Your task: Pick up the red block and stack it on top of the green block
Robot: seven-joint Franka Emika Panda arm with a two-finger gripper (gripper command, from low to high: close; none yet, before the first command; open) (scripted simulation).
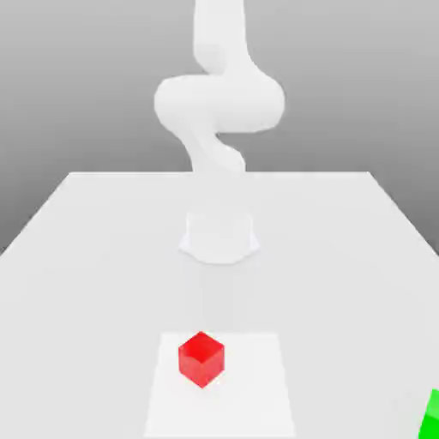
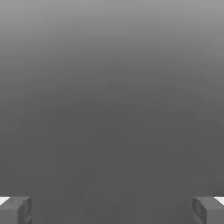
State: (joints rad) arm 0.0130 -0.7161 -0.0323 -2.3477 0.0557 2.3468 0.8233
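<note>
Arm (image 1: pixel 219 103): plain white, smooth, rounded casings, bulging at the joint; flared white base. Individual seams hard to tell against the pale shading. Fingers (image 2: pixel 18 211): dark grey, blocky, squared edges, paired, darker recessed inner faces.

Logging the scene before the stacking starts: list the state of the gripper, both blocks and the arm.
Gripper: open, nothing between its fingers.
Red block: resting on the white square, not gripped.
Green block: at the exterior view's lower right edge, partly cut off, nothing seen on its visible part.
Arm: raised above the table.
</note>
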